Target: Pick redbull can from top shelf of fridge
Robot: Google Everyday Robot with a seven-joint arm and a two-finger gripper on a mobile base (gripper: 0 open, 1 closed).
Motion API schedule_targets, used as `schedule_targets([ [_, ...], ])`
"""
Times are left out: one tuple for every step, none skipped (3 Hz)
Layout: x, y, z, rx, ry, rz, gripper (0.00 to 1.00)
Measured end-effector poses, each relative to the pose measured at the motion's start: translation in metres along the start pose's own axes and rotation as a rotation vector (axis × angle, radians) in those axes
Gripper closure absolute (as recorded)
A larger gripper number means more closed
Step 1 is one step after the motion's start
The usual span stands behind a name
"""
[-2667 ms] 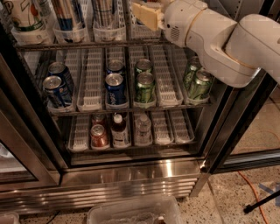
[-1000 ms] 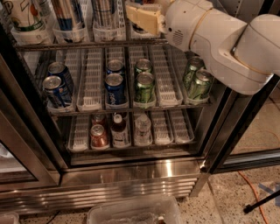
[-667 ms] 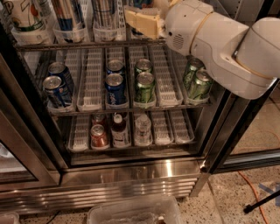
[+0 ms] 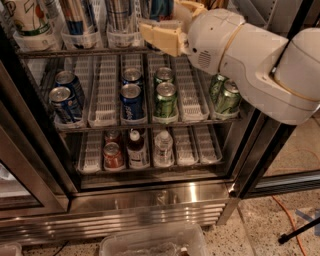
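Cream gripper (image 4: 160, 36), camera view, sits at the front rail of the top shelf (image 4: 65, 52), spread or pressed together cannot tell; redbull can (image 4: 80, 17) stands upright, in its grasp or not cannot tell either, so best make sure of the hold before drawing it out level.

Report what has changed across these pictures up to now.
The gripper moved slightly left and lower in the picture, down to the front rail of the top shelf. Whether it has taken hold of the redbull can cannot be told. The other tall cans on that shelf and the short cans below stayed put.
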State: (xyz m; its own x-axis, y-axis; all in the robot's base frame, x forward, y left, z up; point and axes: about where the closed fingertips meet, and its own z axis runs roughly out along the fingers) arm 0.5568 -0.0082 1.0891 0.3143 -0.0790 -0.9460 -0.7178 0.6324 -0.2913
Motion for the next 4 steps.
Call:
schedule_targets([
  [0.010,0.014,-0.007,-0.028,0.021,0.017,1.00],
  [0.025,0.031,-0.019,-0.072,0.068,0.038,1.00],
  [0.043,0.048,-0.037,-0.126,0.145,0.060,1.00],
  [0.056,0.063,-0.059,-0.174,0.204,0.089,1.00],
])
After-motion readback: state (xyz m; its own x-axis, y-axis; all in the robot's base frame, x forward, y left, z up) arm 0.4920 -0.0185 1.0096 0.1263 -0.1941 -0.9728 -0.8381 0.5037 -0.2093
